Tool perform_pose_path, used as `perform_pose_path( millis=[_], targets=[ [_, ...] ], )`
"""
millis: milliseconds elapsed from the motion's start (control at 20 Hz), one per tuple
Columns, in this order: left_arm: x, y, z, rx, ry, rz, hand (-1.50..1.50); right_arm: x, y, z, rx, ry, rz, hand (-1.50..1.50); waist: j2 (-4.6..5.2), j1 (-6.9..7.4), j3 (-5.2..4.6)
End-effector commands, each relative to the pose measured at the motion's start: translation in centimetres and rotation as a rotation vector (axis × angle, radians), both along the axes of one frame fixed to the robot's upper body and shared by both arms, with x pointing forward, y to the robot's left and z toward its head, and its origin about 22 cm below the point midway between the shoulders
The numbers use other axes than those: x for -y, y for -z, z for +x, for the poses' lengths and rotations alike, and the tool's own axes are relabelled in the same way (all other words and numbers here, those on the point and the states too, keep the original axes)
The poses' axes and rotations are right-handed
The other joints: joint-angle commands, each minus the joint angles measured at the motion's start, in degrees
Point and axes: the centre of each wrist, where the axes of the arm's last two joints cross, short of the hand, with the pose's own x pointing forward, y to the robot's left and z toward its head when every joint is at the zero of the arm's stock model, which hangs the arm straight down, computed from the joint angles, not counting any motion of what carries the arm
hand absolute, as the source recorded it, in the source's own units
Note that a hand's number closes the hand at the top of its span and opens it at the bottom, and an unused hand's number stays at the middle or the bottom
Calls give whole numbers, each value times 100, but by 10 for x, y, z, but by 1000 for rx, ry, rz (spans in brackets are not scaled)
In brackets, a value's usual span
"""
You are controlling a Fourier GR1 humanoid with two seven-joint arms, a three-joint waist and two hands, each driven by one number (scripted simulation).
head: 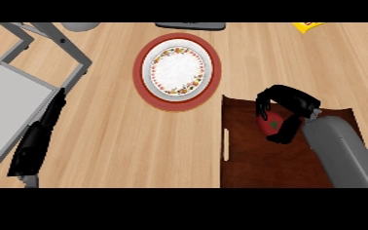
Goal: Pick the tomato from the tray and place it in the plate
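Where tray sits: wood counter.

No text, label, brand, number or sign can be read anywhere here. The yellow packet at the counter's far edge carries a few dark marks (perhaps print, too small to make out). The plate bears only a floral band around its rim, with no lettering on it
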Motion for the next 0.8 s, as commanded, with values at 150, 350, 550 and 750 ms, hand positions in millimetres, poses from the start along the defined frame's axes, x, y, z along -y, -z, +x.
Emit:
perform_pose_path(
  millis=[150, 350, 550, 750],
  targets=[
    [22, -11, 18, 52, 104, 0, 0, 9, -100, 59, 320, -8, -206, 150, 288, 646, 34],
    [25, -11, 20, 66, 108, -7, 0, 24, -120, 72, 466, 46, -162, 150, 343, 678, 41],
    [31, -13, 26, 51, 110, -7, 0, 23, -145, 86, 612, 42, -57, 150, 300, 563, 38],
    [22, -16, 28, 60, 98, -4, 0, 32, -156, 91, 754, 16, 77, 150, 266, 492, 38]
  ],
)
